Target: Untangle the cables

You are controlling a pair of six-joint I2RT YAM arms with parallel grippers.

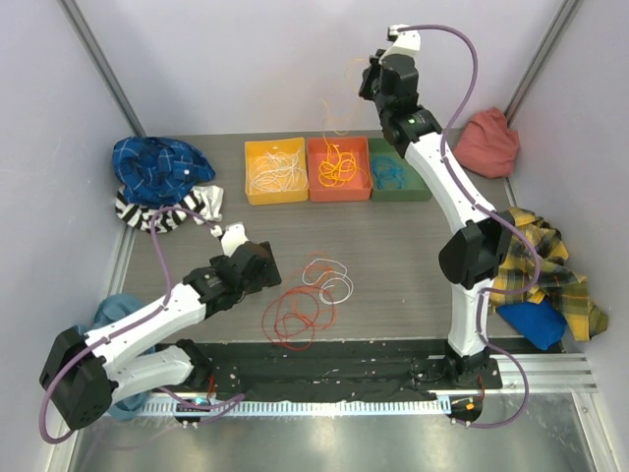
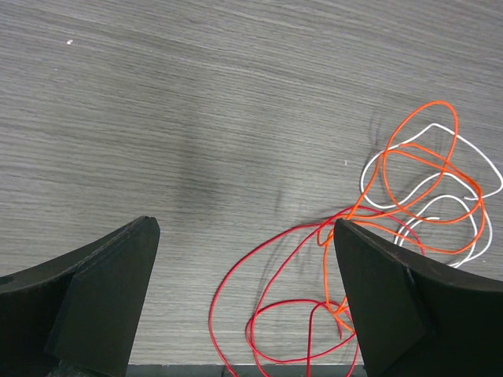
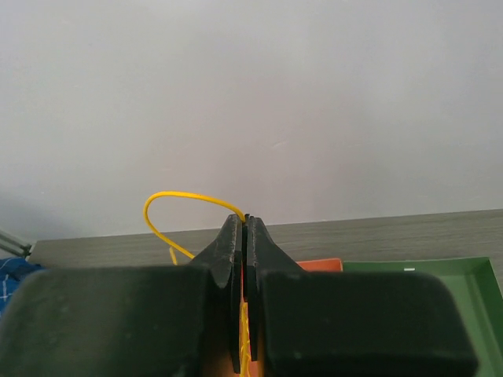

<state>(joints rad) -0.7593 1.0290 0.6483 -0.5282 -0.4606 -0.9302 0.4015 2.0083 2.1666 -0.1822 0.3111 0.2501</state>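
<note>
The grey table [image 1: 393,256] has an orange bin [image 1: 340,196] at the back. High above that bin, the right gripper [image 3: 244,224] is pinched tight on a thin yellow cable [image 3: 189,194]. In front of the bin, the left gripper [image 2: 244,228] hangs wide open, holding nothing. It is just beside a messy heap of red cable [image 2: 212,314], orange cable [image 2: 438,104] and white cable [image 2: 365,177].

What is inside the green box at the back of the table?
Loose blue cables lie inside the green box. The right arm covers its far right corner, so that part cannot be seen.
</note>
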